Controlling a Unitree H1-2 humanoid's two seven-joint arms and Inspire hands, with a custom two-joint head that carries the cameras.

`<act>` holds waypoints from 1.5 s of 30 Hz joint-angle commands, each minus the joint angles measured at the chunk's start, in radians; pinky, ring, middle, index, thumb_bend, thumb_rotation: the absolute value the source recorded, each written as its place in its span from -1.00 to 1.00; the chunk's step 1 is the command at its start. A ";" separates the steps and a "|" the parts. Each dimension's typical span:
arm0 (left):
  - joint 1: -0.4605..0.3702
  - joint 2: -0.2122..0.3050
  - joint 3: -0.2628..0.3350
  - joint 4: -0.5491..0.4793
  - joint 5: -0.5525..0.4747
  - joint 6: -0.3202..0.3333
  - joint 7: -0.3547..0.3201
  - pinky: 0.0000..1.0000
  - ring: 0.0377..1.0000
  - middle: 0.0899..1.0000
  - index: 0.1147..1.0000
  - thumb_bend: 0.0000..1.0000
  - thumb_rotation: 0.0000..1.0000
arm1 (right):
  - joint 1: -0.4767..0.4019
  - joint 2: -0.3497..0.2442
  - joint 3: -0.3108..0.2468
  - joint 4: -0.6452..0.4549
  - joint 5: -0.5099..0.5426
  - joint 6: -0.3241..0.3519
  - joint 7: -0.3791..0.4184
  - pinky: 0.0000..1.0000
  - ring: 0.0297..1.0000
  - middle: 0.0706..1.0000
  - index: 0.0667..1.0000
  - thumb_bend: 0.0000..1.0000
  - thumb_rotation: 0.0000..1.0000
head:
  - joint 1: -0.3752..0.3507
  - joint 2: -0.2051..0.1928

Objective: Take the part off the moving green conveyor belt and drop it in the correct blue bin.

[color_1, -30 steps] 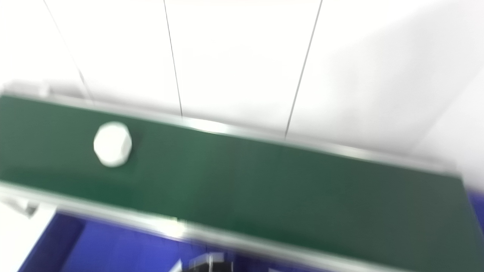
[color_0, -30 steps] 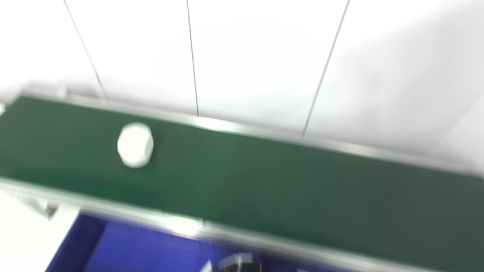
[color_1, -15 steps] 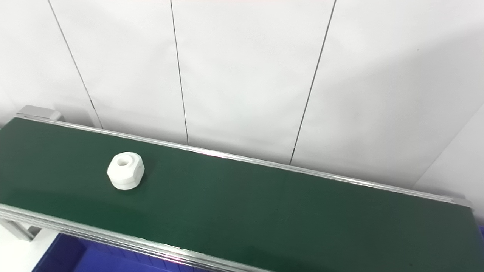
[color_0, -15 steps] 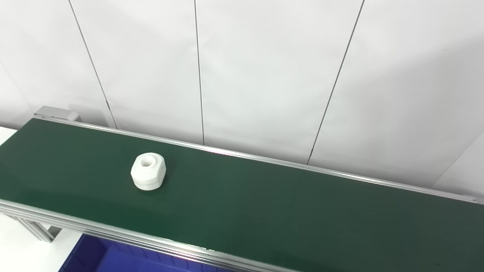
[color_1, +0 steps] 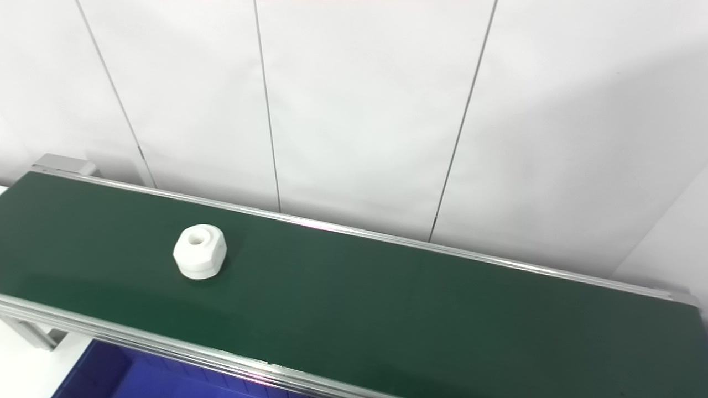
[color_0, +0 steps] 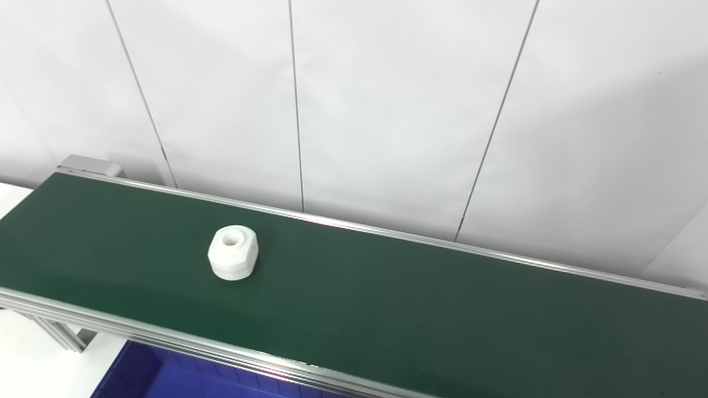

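Neither hand shows in either view, and no arm reaches in from the bottom edge, so whether the hands are released, clenched or grasping anything cannot be told, nor how they are posed.

Taking the green conveyor belt (color_0: 387, 309) as the landmark: the white part (color_0: 233, 252) sits on the belt's surface toward its left end, about midway between the far rail and the near rail, touched by nothing. It is a short, faceted, nut-like piece standing upright, with a round hole in its top face.

A blue bin (color_0: 160, 376) lies just below the belt's near rail at the left, only its corner and inner wall showing. A metal frame leg (color_0: 61, 334) props the belt's near left corner. White wall panels (color_0: 387, 110) with thin dark seams rise directly behind the belt's far rail.
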 commanded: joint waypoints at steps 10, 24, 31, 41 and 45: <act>-0.073 0.065 -0.046 -0.302 0.078 -0.023 0.227 0.29 0.35 0.37 0.34 0.75 0.30 | -0.010 0.008 -0.017 -0.011 0.011 -0.049 0.021 0.41 0.58 0.60 0.44 0.84 0.98 | 0.003 -0.008; -0.115 -0.115 0.321 -0.290 0.406 -0.017 0.302 0.25 0.44 0.44 0.27 1.00 -0.20 | -0.023 0.015 -0.016 0.000 0.006 -0.049 0.012 0.37 0.55 0.59 0.43 0.86 0.98 | -0.001 -0.018; -0.183 -0.170 0.451 -0.230 0.579 0.004 0.371 0.25 0.45 0.45 0.28 1.00 -0.18 | -0.026 0.015 -0.010 -0.001 0.001 -0.049 0.003 0.39 0.56 0.59 0.43 0.83 0.98 | -0.007 -0.018; -0.255 -0.156 0.512 -0.236 0.753 0.176 0.308 0.24 0.45 0.46 0.31 1.00 -0.03 | -0.019 0.017 -0.008 -0.005 0.006 -0.049 -0.001 0.40 0.57 0.59 0.44 0.80 0.96 | -0.006 -0.012; -0.266 -0.154 0.520 -0.356 0.815 0.355 0.101 0.30 0.45 0.49 0.36 1.00 0.03 | -0.019 0.019 -0.008 -0.003 0.008 -0.049 0.002 0.39 0.56 0.59 0.44 0.79 0.97 | -0.007 -0.012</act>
